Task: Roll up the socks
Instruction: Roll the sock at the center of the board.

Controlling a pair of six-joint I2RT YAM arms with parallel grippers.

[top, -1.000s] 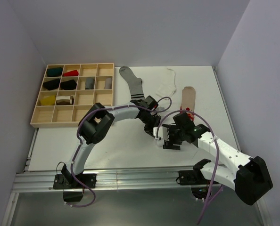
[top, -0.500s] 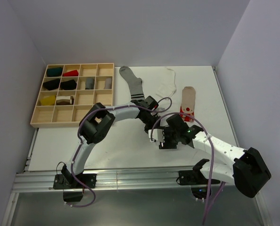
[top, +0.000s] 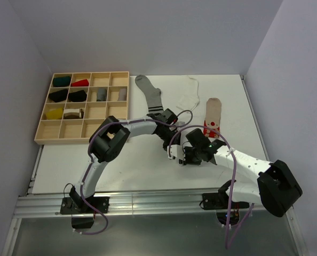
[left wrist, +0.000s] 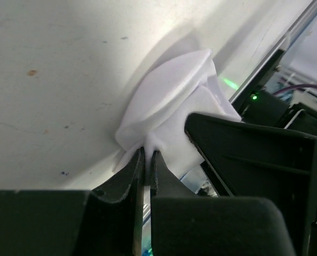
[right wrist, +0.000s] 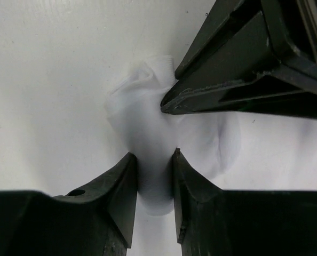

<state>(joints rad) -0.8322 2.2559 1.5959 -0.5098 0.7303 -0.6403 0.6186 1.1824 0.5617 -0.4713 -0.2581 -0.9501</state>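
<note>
One white sock (right wrist: 145, 104) is bunched into a lump on the table (top: 121, 170), nearer me than its middle. It looks light, limp and prone to springing open, so a hold on the folded edge suits best. My left gripper (left wrist: 148, 153) pinches a fold tight; my right gripper (right wrist: 155, 160) clamps the lump's near side.

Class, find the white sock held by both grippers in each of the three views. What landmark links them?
Top external: white sock, just below picture centre.
Left wrist: centre, pinched by the left gripper.
Right wrist: centre, in the right gripper.
Shared landmark: the two black grippers meeting on it.
</note>
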